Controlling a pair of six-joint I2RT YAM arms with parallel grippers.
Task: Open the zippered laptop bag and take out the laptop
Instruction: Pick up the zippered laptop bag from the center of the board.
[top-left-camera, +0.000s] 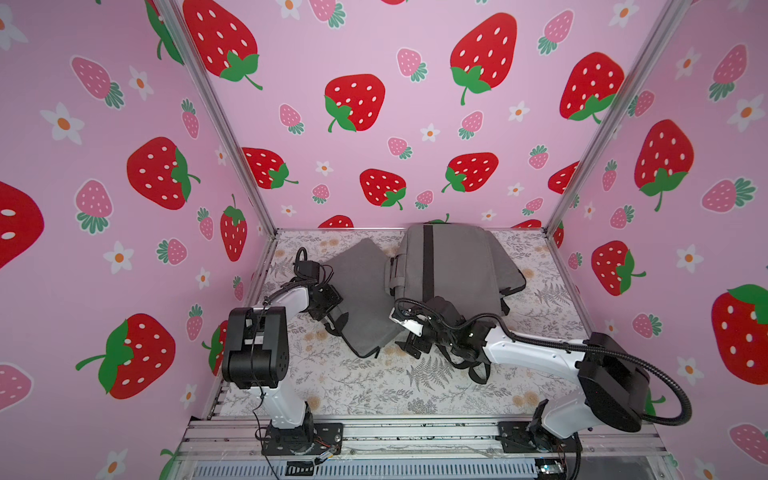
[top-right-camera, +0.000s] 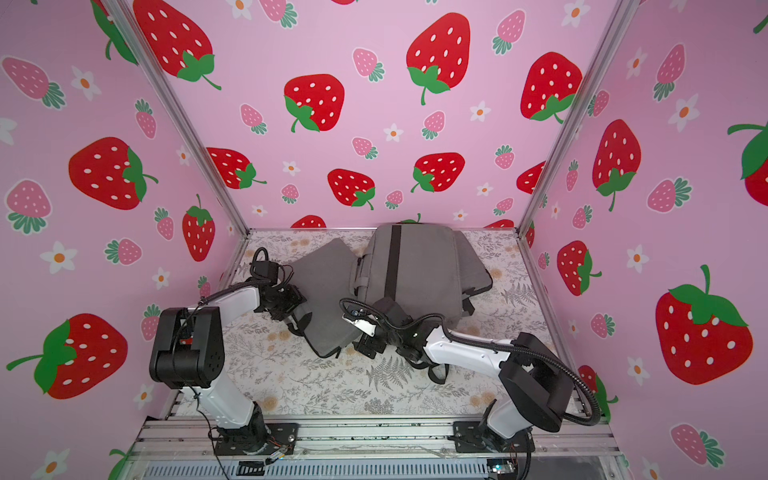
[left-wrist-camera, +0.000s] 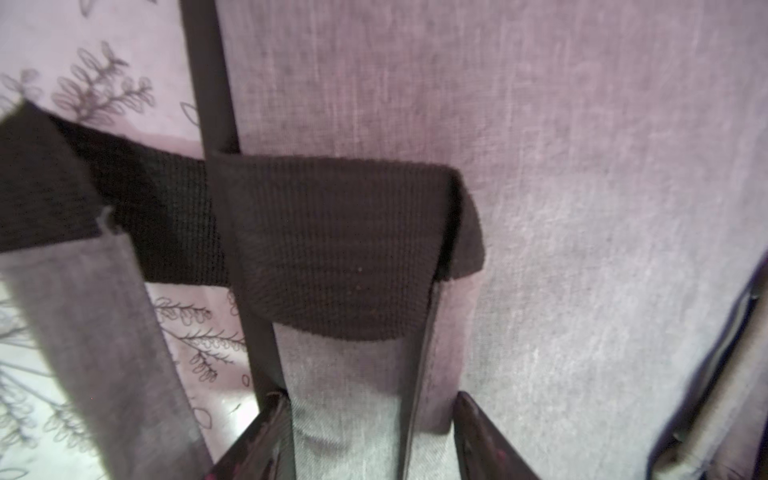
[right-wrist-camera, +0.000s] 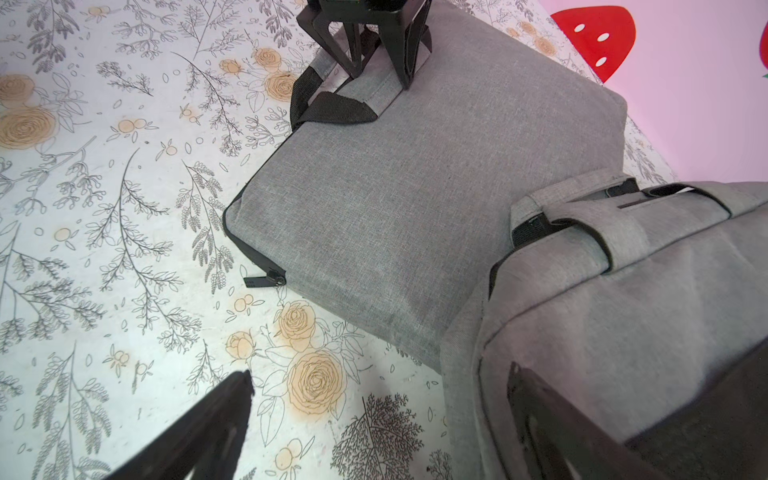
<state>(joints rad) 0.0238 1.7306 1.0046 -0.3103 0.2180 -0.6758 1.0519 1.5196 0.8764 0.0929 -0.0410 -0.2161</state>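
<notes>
The grey laptop bag (top-left-camera: 457, 266) (top-right-camera: 424, 266) (right-wrist-camera: 644, 332), with a black stripe and a carry handle, lies at the back of the table. A flat grey zippered sleeve (top-left-camera: 361, 299) (top-right-camera: 328, 299) (right-wrist-camera: 436, 187), laptop-sized, lies to its left, one edge under the bag's handle side. No bare laptop shows. My left gripper (top-left-camera: 332, 323) (left-wrist-camera: 370, 399) (right-wrist-camera: 382, 79) is part open across the sleeve's grey strap handle (left-wrist-camera: 345, 374). My right gripper (top-left-camera: 409, 345) (right-wrist-camera: 380, 370) stands open and empty above the cloth, with one finger over the bag's near corner.
The sleeve's zip pull (right-wrist-camera: 266, 281) sits shut at its near corner. Black straps (top-left-camera: 478, 370) of the bag trail under my right arm. The floral tablecloth (top-left-camera: 374, 386) is bare in front. Pink strawberry walls (top-left-camera: 124, 208) close in three sides.
</notes>
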